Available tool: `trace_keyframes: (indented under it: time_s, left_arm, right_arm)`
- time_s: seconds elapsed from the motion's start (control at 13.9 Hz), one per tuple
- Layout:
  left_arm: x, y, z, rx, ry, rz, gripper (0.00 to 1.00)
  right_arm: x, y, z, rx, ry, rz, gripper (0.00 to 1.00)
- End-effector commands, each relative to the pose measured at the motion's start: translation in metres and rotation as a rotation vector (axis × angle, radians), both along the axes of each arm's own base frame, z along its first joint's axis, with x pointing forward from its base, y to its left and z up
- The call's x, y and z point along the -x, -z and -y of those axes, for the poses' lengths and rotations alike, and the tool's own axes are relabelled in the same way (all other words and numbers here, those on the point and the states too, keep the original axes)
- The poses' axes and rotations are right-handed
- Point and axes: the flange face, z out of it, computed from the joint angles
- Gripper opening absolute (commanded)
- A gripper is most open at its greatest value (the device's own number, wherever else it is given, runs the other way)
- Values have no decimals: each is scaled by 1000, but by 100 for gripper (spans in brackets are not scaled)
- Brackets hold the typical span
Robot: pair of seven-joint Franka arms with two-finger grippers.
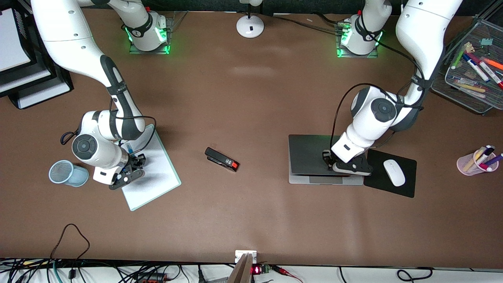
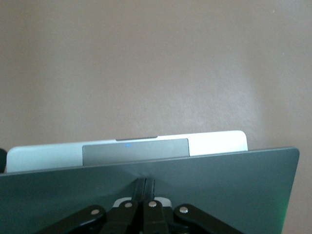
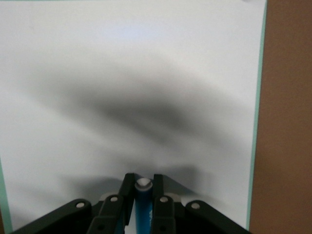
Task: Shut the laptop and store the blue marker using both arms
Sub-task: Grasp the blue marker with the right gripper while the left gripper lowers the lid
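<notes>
Left pincer (image 1: 329,162), fingers together, presses the laptop (image 1: 310,157) lid down; right pincer (image 1: 131,168) clamps the blue marker (image 3: 143,204) over the clipboard (image 1: 157,173) for storing

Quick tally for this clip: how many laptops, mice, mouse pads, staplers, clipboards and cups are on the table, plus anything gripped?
laptop: 1
mouse: 1
mouse pad: 1
stapler: 1
clipboard: 1
cups: 2, blue mesh cup and pink cup
blue marker, in the right gripper: 1
Total: 8
</notes>
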Motion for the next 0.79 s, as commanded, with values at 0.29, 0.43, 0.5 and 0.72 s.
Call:
trace_keyframes:
  time_s: [0.29, 0.43, 0.5, 0.72]
  left_arm:
    - [-24, 48, 2, 3, 14, 25, 0]
    - [-27, 52, 3, 5, 14, 26, 0]
    - [-30, 53, -1, 3, 9, 29, 0]
    - [-30, 68, 0, 14, 7, 33, 0]
  right_arm:
    - [-8, -27, -1, -18, -13, 45, 2]
    - [-11, -50, 1, -23, -12, 80, 0]
    - [-13, -62, 1, -26, -14, 98, 0]
    - [-18, -105, 3, -29, -94, 159, 0]
